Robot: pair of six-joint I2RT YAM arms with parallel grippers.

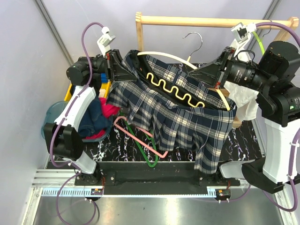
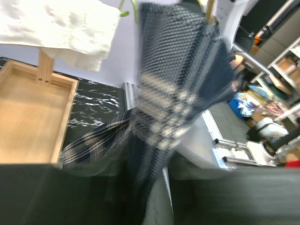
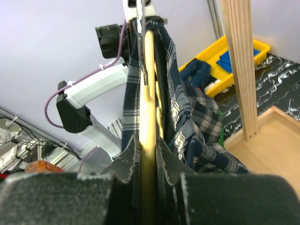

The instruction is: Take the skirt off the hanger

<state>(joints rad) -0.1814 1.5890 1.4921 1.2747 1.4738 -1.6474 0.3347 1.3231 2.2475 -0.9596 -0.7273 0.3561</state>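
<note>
At bottom centre the right pincer (image 3: 147, 157) clamps the cream hanger (image 3: 149, 93), which runs straight up the frame. The plaid skirt (image 3: 192, 122) drapes both its sides, beside a wooden post (image 3: 240, 65) at upper right.

One skirt (image 1: 187, 117), one cream hanger (image 1: 161, 53), one pink hanger (image 1: 136, 139), one green hanger (image 1: 150, 163)

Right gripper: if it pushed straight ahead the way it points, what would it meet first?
The hanger: the right gripper is clamped on its end. Pushing on, it would probably run along it into the skirt draped there; depth is unclear.
</note>
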